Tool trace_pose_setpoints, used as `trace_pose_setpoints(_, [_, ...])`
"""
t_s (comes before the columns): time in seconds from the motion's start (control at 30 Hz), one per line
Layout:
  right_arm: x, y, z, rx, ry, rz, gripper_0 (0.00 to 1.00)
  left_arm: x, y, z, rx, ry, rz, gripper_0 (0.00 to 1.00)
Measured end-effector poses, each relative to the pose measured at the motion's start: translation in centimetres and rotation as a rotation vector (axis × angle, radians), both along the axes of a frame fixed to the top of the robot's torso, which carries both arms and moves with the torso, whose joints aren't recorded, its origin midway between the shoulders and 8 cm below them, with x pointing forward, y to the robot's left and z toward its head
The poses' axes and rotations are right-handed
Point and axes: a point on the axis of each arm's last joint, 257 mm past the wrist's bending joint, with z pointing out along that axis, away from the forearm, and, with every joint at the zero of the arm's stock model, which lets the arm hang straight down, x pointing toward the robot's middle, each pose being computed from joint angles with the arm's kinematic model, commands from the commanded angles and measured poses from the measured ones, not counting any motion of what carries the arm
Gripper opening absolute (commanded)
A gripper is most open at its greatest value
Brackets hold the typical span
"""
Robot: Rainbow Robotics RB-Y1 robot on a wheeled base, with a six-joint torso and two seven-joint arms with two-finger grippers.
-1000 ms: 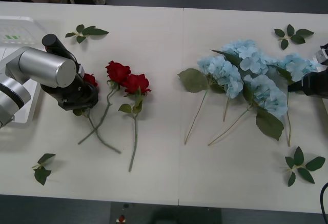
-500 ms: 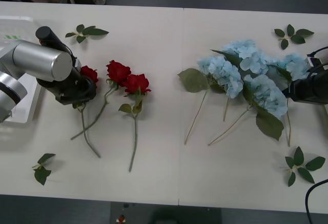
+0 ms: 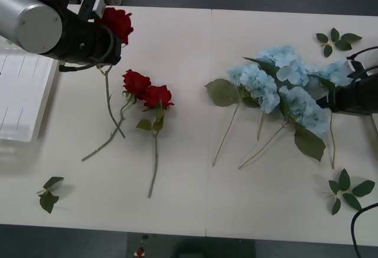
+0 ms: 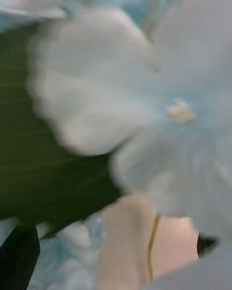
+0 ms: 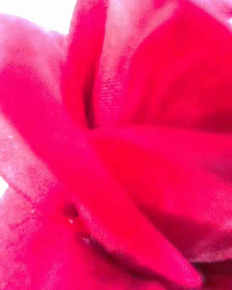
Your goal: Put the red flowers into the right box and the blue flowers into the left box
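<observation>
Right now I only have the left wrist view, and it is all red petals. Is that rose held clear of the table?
Observer: In the front view the left gripper holds the rose up, with the bloom right at the gripper. Its stem hangs down toward the table, and I can't tell whether the tip touches.
Operator: Any other roses out there?
Observer: Two more roses lie side by side on the table, near the hanging stem.
Operator: And the right arm?
Observer: The right gripper is at the right edge of the blue flowers.
</observation>
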Motion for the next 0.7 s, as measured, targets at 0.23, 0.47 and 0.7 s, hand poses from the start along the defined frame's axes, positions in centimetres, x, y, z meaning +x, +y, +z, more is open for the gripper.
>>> trace_pose_setpoints(0.23, [-2.0, 1.4, 7.7, 0.092, -0.159, 0.283, 0.95, 0.2, -8.7, 5.1, -0.112, -0.207, -0.208, 0.00])
trace_pose_setpoints(0.47, [-5.4, 7.2, 12.7, 0.307, -0.242, 0.517, 0.95, -2.3, -18.1, 8.1, -0.321, -0.323, -0.378, 0.00])
trace_pose_setpoints(0.7, [-7.8, 11.3, 16.0, 0.447, -0.326, 0.703, 0.95, -6.3, -24.2, 11.4, -0.578, -0.304, -0.473, 0.00])
